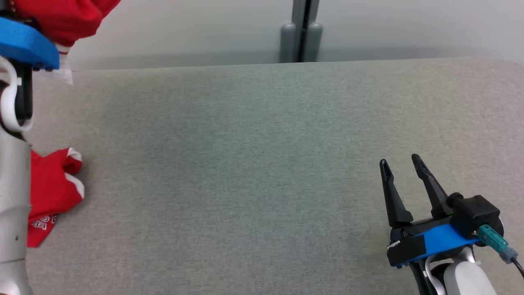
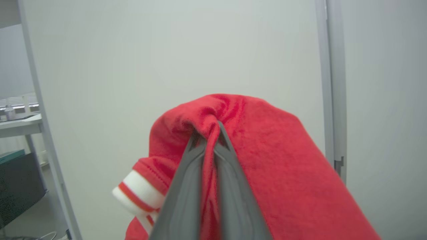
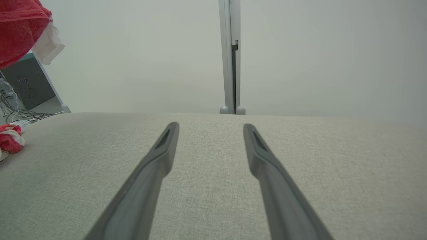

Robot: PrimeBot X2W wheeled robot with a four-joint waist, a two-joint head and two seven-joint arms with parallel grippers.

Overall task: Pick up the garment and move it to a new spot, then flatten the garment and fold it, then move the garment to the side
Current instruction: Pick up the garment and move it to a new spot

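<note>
The garment (image 1: 67, 18) is red with white-and-red striped cuffs. My left gripper (image 2: 206, 131) is shut on a bunched fold of it (image 2: 267, 150), raised high at the table's far left. A striped cuff (image 2: 138, 193) hangs beside the fingers. The garment's lower part (image 1: 53, 192) rests crumpled on the grey fabric table (image 1: 262, 164) at the left edge, partly hidden behind my pale left forearm (image 1: 12, 205). My right gripper (image 1: 399, 161) hovers low over the table's near right, open with nothing between its fingers (image 3: 160, 156). The lifted garment (image 3: 18, 30) also shows in the right wrist view's top left.
A pale wall with a grey vertical post (image 1: 301, 32) stands behind the table's far edge. Off the table's left side are a dark box (image 3: 28, 81), floor cables (image 3: 16, 115) and a shelf (image 2: 20, 120).
</note>
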